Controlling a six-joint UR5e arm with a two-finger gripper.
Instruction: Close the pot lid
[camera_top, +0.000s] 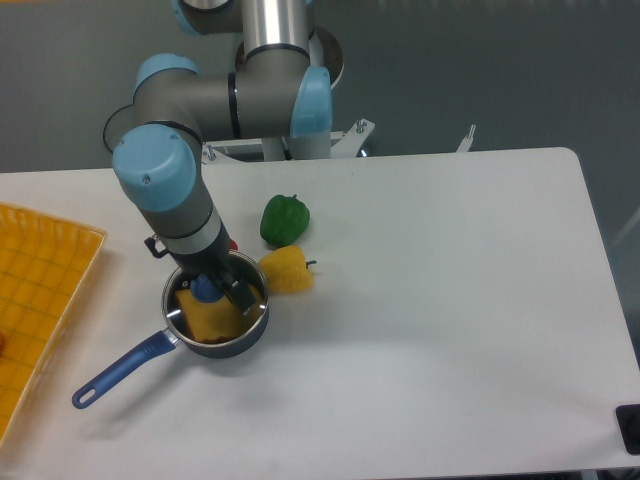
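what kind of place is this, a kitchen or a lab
Likely a robot lab: a grey-and-blue arm bolted behind a plain white table, with toy green and yellow peppers beside a small dark saucepan.

1. A white table (430, 330) with rounded corners is filling most of the view, spreading right of and below the tool.
2. Its surface is showing plain and matte, catching soft, even light with only faint shadows.
3. A dark grey wall or floor (480, 70) is running behind the table's far edge, above and to the right of the tool.
4. A thin black cable (112, 128) is looping against that grey backdrop, up and left of the tool.
5. A small white bracket (466, 138) is sticking up at the far edge, well to the right.
6. A dark object (630, 428) is peeking in at the lower right corner, too cropped to identify.
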